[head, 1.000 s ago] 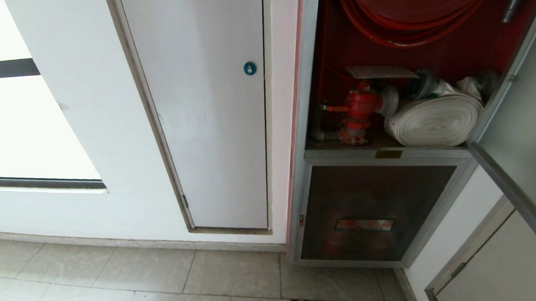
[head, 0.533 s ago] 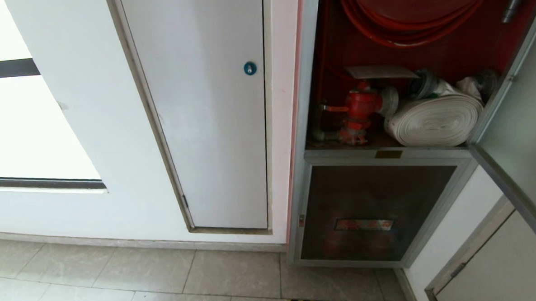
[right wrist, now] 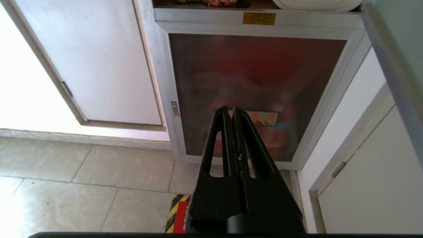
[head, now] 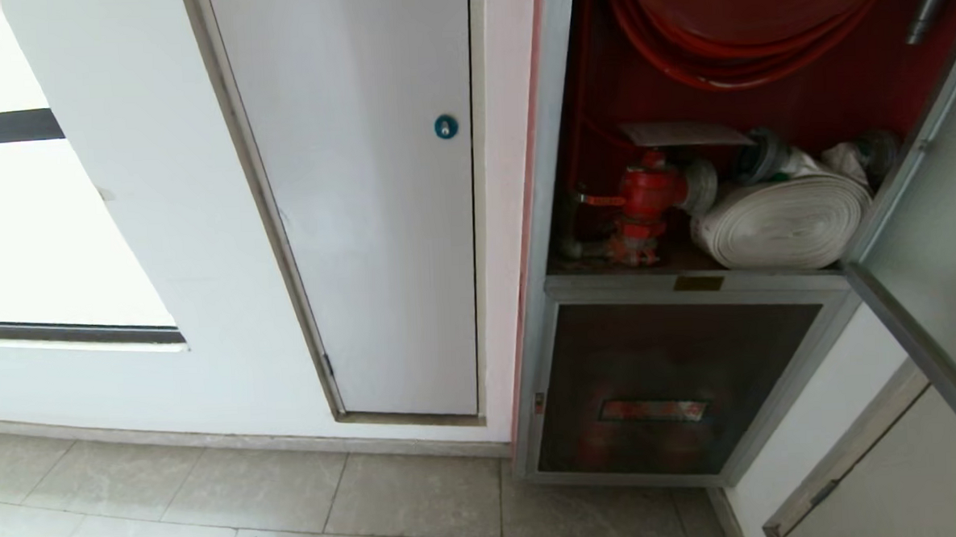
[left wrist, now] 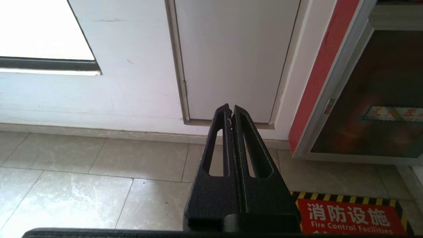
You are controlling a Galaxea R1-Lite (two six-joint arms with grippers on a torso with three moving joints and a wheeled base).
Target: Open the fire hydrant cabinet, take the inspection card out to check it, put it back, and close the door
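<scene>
Closest in: left gripper (left wrist: 231, 110), jaws pressed together on nothing, hanging low over pale floor tiles (left wrist: 82, 185) beside a red floor sign (left wrist: 347, 218). Alongside: right gripper (right wrist: 233, 112), likewise closed and empty, aimed at the lower glass door (right wrist: 254, 96) with its red strip label. Neither in the head view. Farther on: the fire hydrant cabinet (head: 548, 217), brass plate (head: 698, 283) on the crossbar, the door (head: 944, 224) already swung wide at the right. Left of it, a plain white panel (head: 379, 224). Deeper, in the red upper compartment: red hydrant valve (head: 644, 197), rolled white hose (head: 783, 223) just beside it, coiled red hose (head: 743, 47) above. Resting flat on top of the valve: the inspection card (head: 686, 133), unheld. Probably light and thin, likely to bend or slide under a push, so best pinched at the free front edge overhanging the valve, gently, with jaws opened only a little and kept level, clear of the hose couplings behind.
</scene>
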